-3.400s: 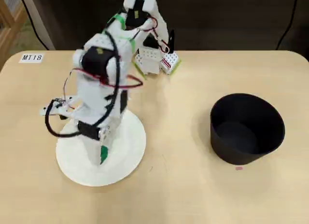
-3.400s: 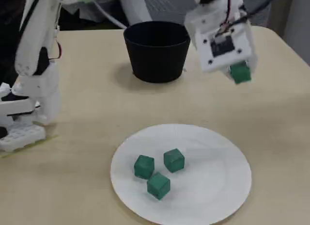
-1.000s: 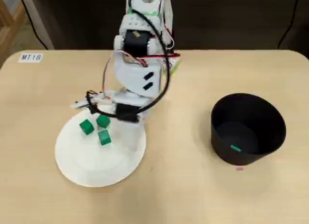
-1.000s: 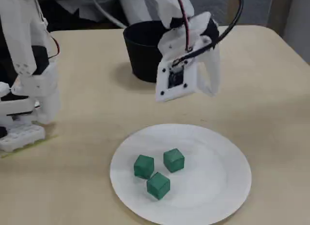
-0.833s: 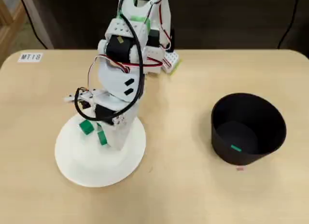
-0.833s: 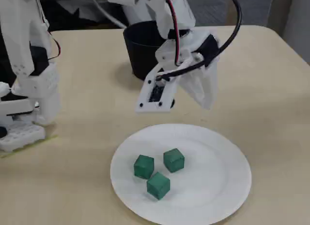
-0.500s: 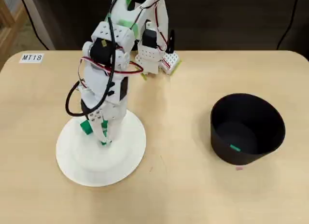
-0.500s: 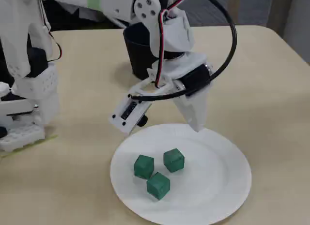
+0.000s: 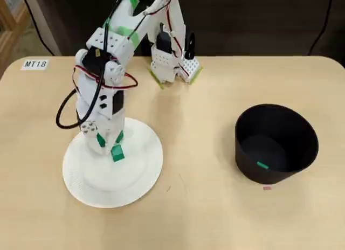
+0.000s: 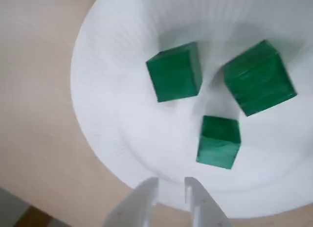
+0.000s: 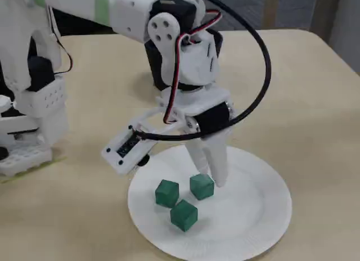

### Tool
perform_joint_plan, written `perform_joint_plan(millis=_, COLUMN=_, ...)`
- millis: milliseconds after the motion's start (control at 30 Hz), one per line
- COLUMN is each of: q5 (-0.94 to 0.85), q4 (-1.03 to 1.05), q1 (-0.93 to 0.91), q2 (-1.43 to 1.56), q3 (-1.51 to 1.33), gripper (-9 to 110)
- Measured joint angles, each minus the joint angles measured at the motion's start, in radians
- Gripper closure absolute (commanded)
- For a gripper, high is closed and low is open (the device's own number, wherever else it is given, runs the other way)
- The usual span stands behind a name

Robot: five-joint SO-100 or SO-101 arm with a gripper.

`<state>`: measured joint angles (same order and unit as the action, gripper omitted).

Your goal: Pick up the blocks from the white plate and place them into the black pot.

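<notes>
While hanging over the white plate point(image 11: 264, 216), claw point(image 10: 171, 187) points down with fingers nearly together, gripping nothing. Three green blocks point(image 10: 175, 73) clustered on that plate, just beside the fingertips; a fourth point(image 9: 262, 165) inside the black pot point(image 9: 302, 153), well apart across the desk point(image 9: 205, 217).

Three blocks point(image 11: 183, 201) lie clustered on the white plate point(image 11: 259, 207). In the overhead view, the black pot point(image 9: 276, 144) stands well right of the plate, with a fourth block point(image 9: 262, 165) inside.
</notes>
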<state>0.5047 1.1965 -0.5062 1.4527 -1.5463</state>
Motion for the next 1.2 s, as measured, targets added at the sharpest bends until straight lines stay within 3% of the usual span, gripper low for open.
perform_joint_plan(millis=567, q5=-0.043, q4=0.308, q1=0.041, q2=-0.051, q3=0.071, gripper=76)
perform_joint_plan(millis=1200, q5=-0.130, q4=0.221, q1=0.046, q2=-0.196, q3=0.164, gripper=75)
